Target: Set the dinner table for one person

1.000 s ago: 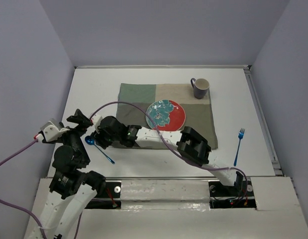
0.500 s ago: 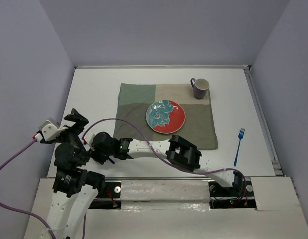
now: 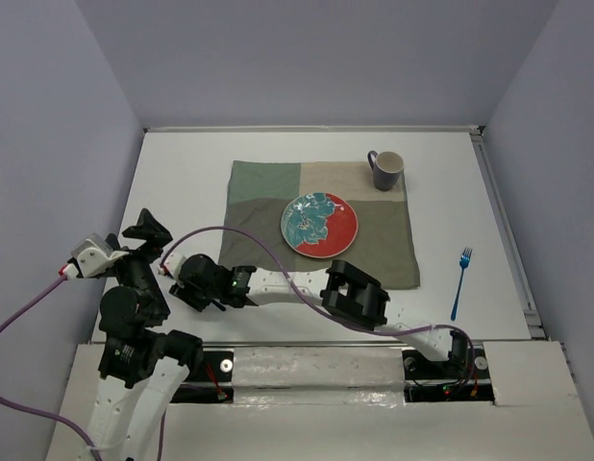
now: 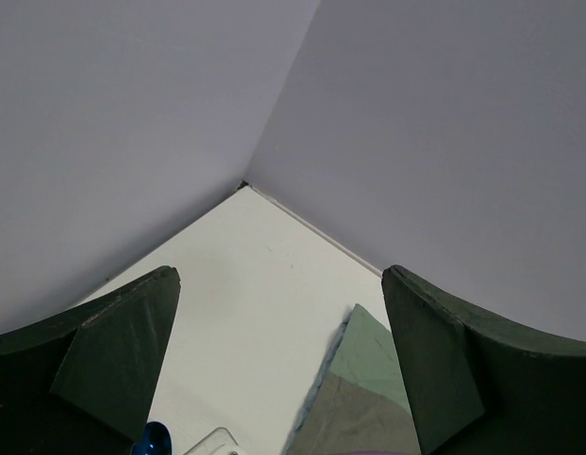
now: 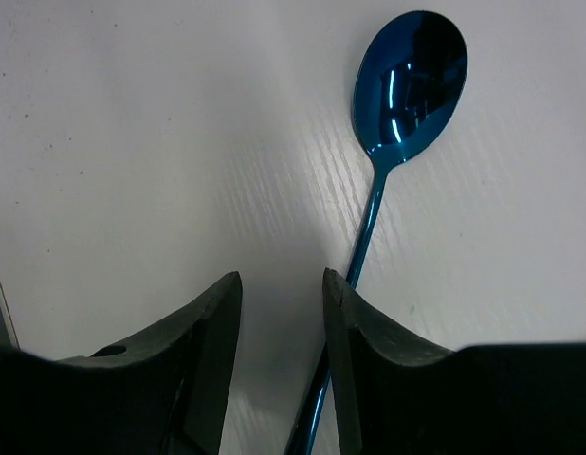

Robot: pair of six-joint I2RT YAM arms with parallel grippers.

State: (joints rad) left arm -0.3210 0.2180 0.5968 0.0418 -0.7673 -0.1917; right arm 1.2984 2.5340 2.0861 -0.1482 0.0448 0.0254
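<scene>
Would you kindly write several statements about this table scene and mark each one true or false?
1. The blue spoon lies on the bare dinner table, off the placemat. True.
2. The mug stands on the plate. False: it stands on the placemat's far right corner, apart from the plate.
3. The left gripper holds the fork. False: it is open and empty, and the fork lies on the table to the right of the placemat.
4. The plate sits on the placemat. True.
5. The right gripper is down at the spoon's handle. True.

Robot lab cell: lavender walls [image 3: 316, 58], white tabletop [image 3: 182, 173].
</scene>
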